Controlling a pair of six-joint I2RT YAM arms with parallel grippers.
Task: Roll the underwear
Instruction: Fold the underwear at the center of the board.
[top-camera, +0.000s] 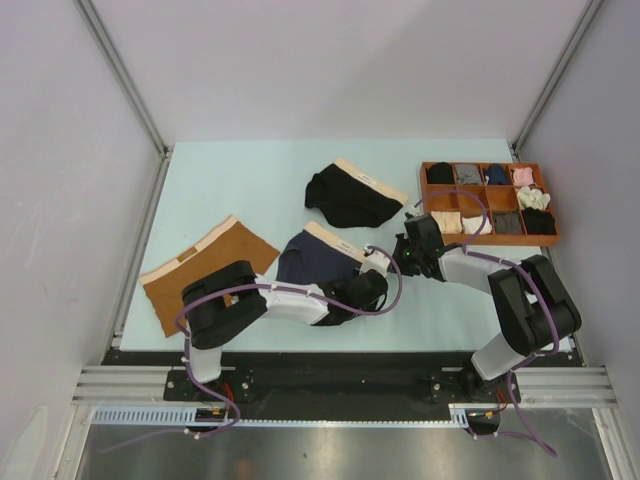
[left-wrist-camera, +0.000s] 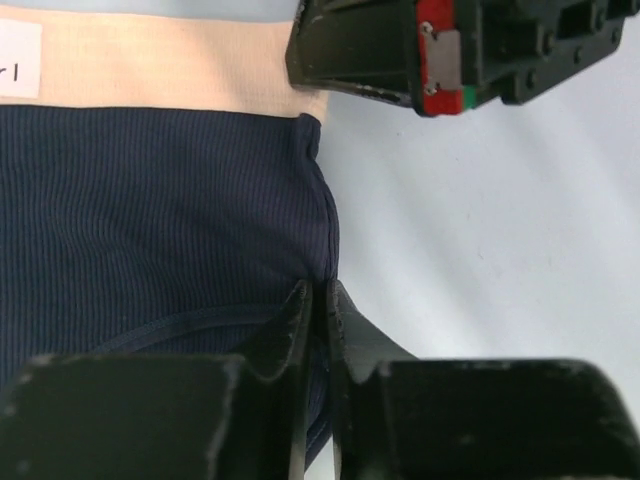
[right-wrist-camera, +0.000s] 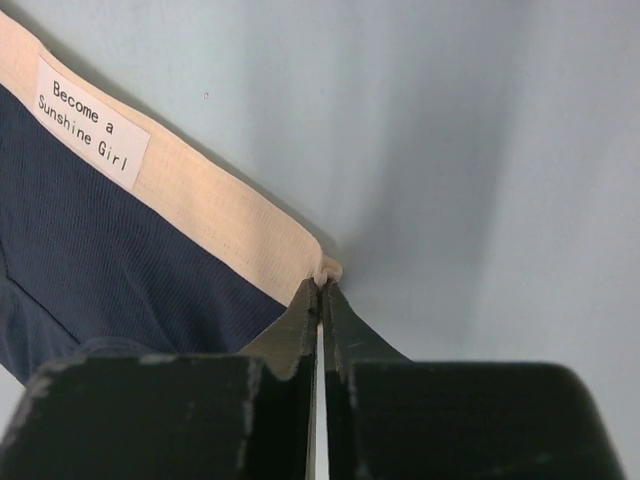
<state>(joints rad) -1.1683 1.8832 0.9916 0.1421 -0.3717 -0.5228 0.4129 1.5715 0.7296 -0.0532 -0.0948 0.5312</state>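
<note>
Top and wrist views. The navy brief (top-camera: 308, 256) lay flat near the middle of the pale surface (top-camera: 230, 190), waistband (right-wrist-camera: 215, 215) toward the far side. The left hand (left-wrist-camera: 318, 300) was closed on its right side edge, below the waistband. The right hand (right-wrist-camera: 322, 290) was pinched shut on the waistband's right corner, just beside the left hand. The brown brief (top-camera: 205, 268) lay at the left, touching or nearly touching the navy one, its near edge covered by the left arm. The black brief (top-camera: 350, 198) lay behind, apart from both hands. At the far right stood a divided wooden tray (top-camera: 480, 165). Its compartments held small rolled pieces in black, grey, navy, pink and cream. The right arm and its cable crossed the tray's near left part, but the cream pieces there could still be made out. The left arm hid the navy brief's near portion from above. The waistband label (right-wrist-camera: 92, 120) read "Become a Sunshine Girl" at the right wrist; the left wrist view cut it off.
</note>
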